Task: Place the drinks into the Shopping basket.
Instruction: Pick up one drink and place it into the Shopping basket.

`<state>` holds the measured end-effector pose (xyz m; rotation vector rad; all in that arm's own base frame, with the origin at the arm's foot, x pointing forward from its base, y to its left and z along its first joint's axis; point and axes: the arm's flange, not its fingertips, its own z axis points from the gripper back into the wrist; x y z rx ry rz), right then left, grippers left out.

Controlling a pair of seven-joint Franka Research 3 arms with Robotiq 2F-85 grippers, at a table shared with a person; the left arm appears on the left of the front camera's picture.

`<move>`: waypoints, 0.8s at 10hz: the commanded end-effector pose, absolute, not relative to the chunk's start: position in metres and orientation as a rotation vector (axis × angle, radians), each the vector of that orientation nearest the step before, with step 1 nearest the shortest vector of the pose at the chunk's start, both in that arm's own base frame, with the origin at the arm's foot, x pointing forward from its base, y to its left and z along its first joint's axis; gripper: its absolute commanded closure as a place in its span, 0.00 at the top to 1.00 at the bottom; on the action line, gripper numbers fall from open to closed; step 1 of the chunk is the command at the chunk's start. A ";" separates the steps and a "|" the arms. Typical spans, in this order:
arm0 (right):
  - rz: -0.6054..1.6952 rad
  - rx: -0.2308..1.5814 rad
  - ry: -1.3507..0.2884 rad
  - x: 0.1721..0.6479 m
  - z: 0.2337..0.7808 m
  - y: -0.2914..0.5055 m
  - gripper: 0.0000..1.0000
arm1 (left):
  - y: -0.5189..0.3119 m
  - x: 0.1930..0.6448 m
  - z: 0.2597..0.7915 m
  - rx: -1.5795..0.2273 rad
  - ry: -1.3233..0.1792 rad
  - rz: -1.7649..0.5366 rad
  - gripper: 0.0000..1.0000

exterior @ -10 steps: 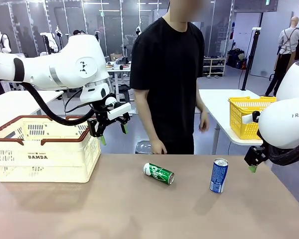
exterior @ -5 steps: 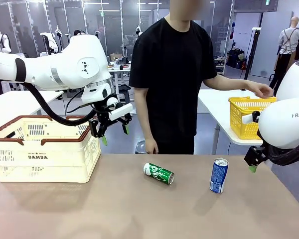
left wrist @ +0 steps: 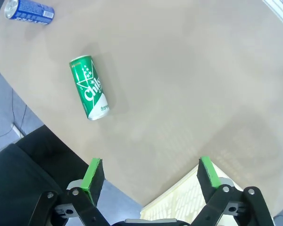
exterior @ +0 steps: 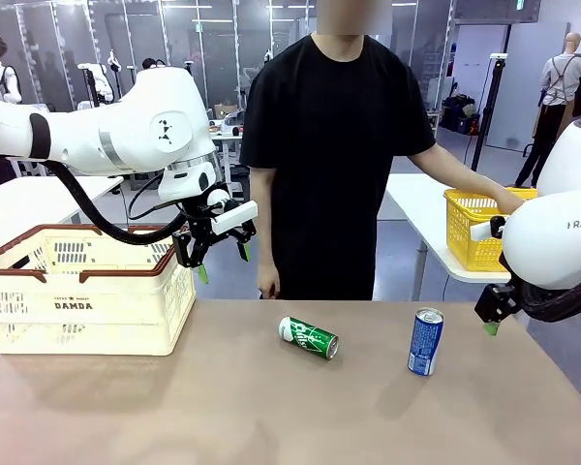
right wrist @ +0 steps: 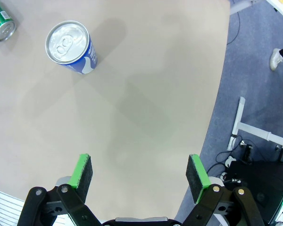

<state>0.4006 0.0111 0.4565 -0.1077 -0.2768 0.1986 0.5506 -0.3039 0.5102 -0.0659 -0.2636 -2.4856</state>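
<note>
Tan tabletop (exterior: pixel 271 417): green white-lettered drink can (exterior: pixel 308 337) lies on its side mid-table, slim blue silver-topped can (exterior: pixel 426 341) upright at its 3 o'clock; cream brown-rimmed slotted basket (exterior: pixel 77 291) at 9. Left jaws, right jaws gape empty. Risks: lying can could roll from a pinch, upright one could tip. Basket's inside mostly hidden.

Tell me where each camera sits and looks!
Front view: on the robot's side, facing the person across the table; left arm and right arm show.
Left wrist view: on the left arm, looking down at the green can; left gripper open below.
Right wrist view: on the right arm, looking down at the blue can; right gripper open below.
All share both cans.
</note>
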 end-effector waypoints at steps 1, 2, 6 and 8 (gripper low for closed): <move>0.210 -0.110 -0.274 0.401 0.457 0.009 1.00 | -0.324 0.561 0.511 -0.070 -0.281 -2.540 1.00; 0.210 -0.110 -0.274 0.401 0.457 0.009 1.00 | -0.340 0.567 0.510 -0.070 -0.266 -2.549 1.00; 0.210 -0.110 -0.274 0.401 0.457 0.009 1.00 | -0.399 0.593 0.490 -0.052 -0.181 -2.470 1.00; 0.210 -0.110 -0.274 0.401 0.457 0.009 1.00 | -0.419 0.600 0.468 -0.066 -0.107 -2.408 1.00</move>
